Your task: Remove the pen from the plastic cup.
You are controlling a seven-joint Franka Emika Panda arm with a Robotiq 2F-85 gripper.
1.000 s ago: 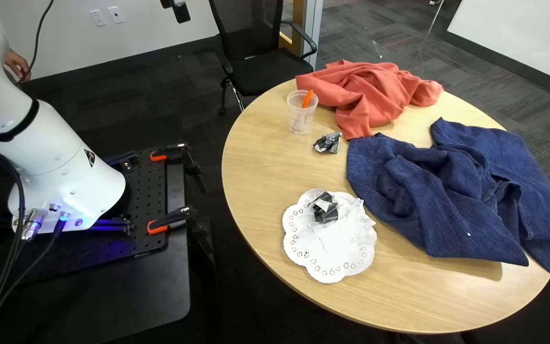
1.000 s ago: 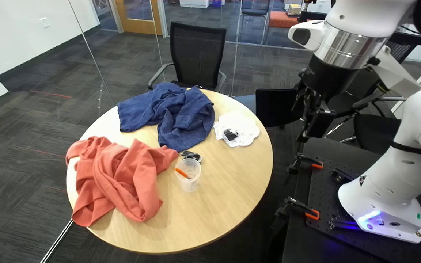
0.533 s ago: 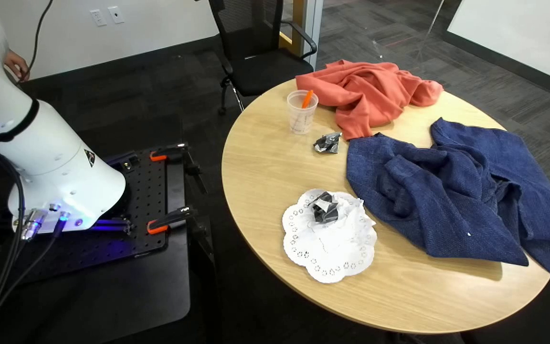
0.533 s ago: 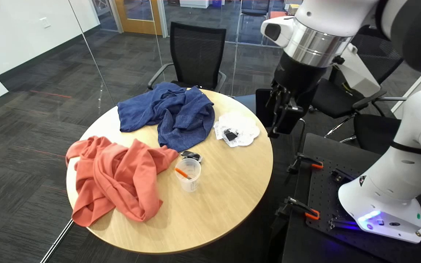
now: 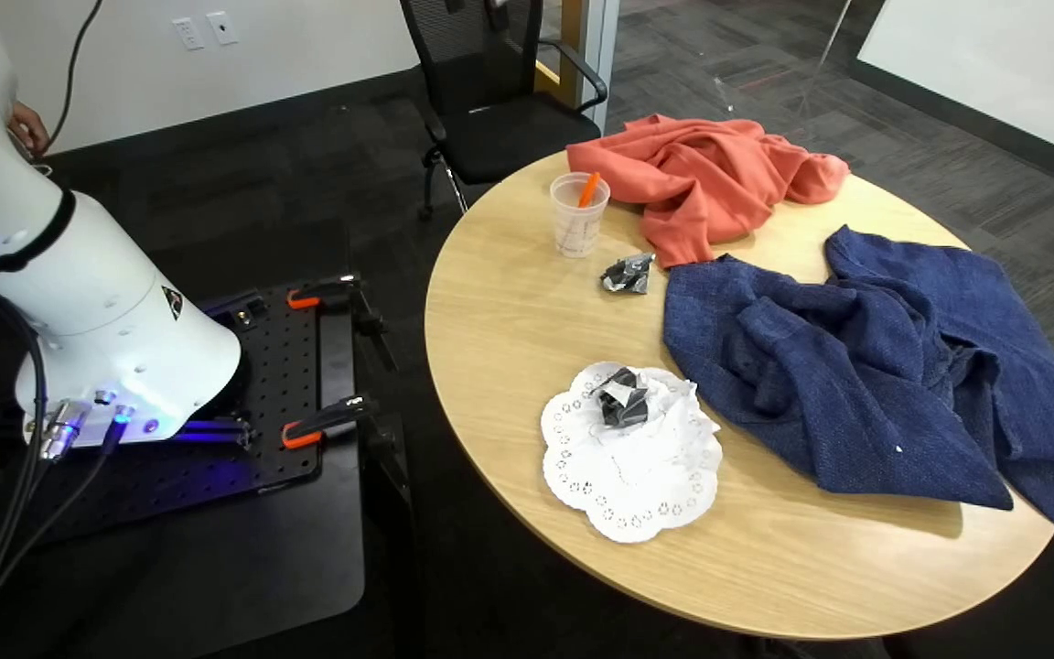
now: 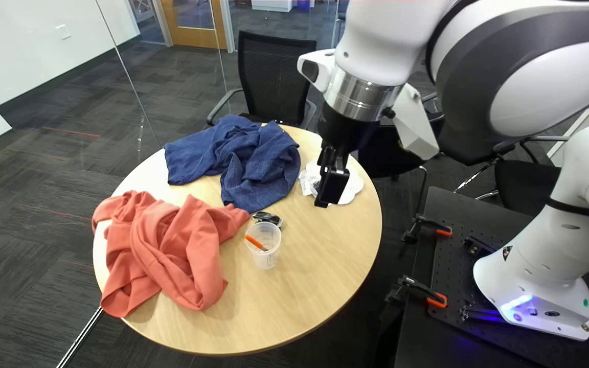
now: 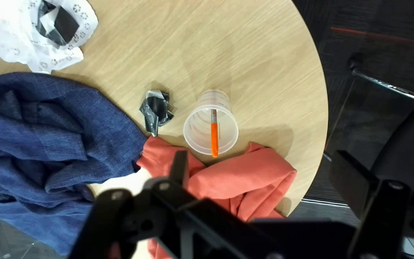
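Observation:
A clear plastic cup (image 5: 573, 229) stands upright on the round wooden table in both exterior views (image 6: 265, 258). An orange pen (image 5: 589, 189) leans inside it, its orange end at the rim, also in an exterior view (image 6: 256, 242). In the wrist view the cup (image 7: 196, 133) is near the middle, with the pen (image 7: 214, 138) inside. My gripper (image 7: 262, 158) is open, its fingers wide apart with nothing between them. In an exterior view my gripper (image 6: 327, 191) hangs above the table, apart from the cup, toward the robot's side and the doily.
A red cloth (image 5: 701, 183) lies close beside the cup. A crumpled black-and-silver wrapper (image 5: 628, 274) is next to it. A blue cloth (image 5: 838, 357) and a white doily (image 5: 646, 485) bearing another wrapper (image 5: 623, 398) lie on the table (image 5: 509, 348). Chairs stand around.
My arm and gripper have moved from beside the table to above it, toward the cup. The cup, pen and cloths have not moved.

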